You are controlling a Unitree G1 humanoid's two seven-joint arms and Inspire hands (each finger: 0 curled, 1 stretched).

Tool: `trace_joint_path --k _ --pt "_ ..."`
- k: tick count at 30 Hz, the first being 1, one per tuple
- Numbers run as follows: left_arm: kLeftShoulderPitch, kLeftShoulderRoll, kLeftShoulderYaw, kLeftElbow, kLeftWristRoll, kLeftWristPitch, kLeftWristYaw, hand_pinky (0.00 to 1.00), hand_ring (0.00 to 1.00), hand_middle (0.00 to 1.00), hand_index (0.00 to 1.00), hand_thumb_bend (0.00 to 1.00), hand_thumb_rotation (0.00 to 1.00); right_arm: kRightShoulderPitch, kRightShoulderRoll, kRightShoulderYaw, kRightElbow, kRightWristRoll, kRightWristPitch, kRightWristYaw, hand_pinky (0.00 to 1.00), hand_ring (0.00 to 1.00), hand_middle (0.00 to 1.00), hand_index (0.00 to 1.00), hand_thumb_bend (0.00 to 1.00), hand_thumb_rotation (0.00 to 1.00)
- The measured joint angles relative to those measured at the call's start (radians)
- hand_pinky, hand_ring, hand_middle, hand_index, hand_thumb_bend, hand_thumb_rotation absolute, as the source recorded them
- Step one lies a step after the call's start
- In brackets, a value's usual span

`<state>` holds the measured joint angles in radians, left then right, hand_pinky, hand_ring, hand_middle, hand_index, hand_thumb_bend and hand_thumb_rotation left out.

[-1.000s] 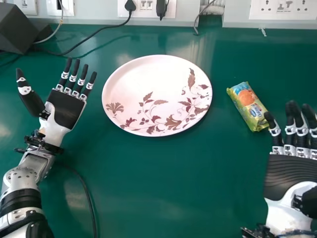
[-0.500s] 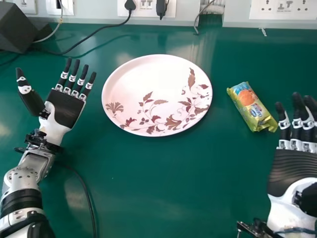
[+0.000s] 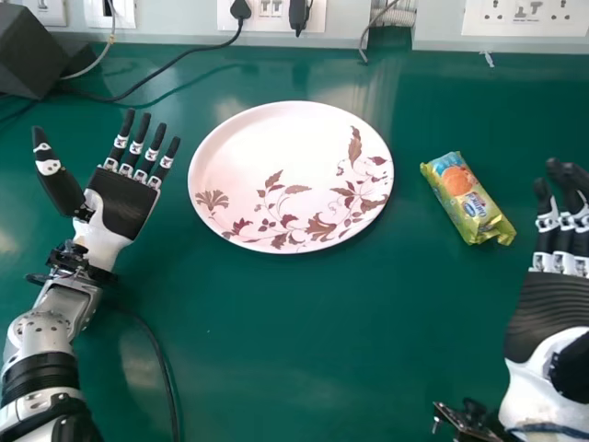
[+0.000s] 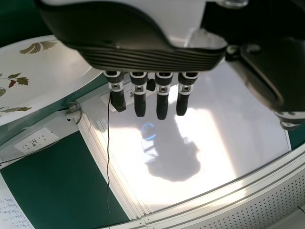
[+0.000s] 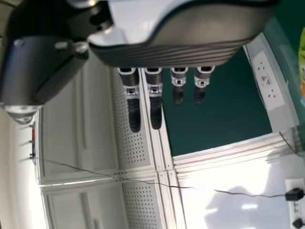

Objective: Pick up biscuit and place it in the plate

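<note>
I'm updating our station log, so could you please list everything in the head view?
plate: one, pinkish white with brown leaves, mid-table
biscuit packet: one, green-yellow with orange, right of plate
tabletop: one, green, beneath both
boxy object: one, dark, far left
cables: several, black or pale, far side and beside left arm
plugs: two, black, at wall
socket panels: several, white, along wall
scrap: one, white, far right
left hand: one, black-and-white, left of plate
right hand: one, black-and-white, right edge

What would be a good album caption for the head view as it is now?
Biscuit packet on the green table, between a flowered plate and the robot's open right hand.
</note>
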<state>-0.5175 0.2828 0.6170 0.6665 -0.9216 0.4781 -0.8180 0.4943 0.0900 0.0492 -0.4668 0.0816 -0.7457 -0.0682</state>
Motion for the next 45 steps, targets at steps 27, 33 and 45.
trace_joint_path --k 27,33,45 --pt "0.002 -0.010 0.000 -0.007 0.000 -0.001 0.013 0.87 0.87 0.93 0.94 1.00 0.89 -0.001 0.000 -0.078 -0.192 -0.516 0.240 -0.256 0.97 0.85 0.81 0.77 1.00 0.83" --pt "0.001 -0.010 0.000 -0.006 0.000 -0.001 0.016 0.81 0.86 0.92 0.93 1.00 0.83 -0.005 0.001 -0.086 -0.223 -0.597 0.292 -0.290 0.96 0.86 0.82 0.78 1.00 0.83" --pt "-0.008 -0.011 0.001 0.009 0.000 -0.017 0.014 0.81 0.88 0.94 0.95 1.00 0.81 -0.008 0.001 -0.073 -0.299 -0.749 0.421 -0.298 0.95 0.85 0.82 0.79 1.00 0.83"
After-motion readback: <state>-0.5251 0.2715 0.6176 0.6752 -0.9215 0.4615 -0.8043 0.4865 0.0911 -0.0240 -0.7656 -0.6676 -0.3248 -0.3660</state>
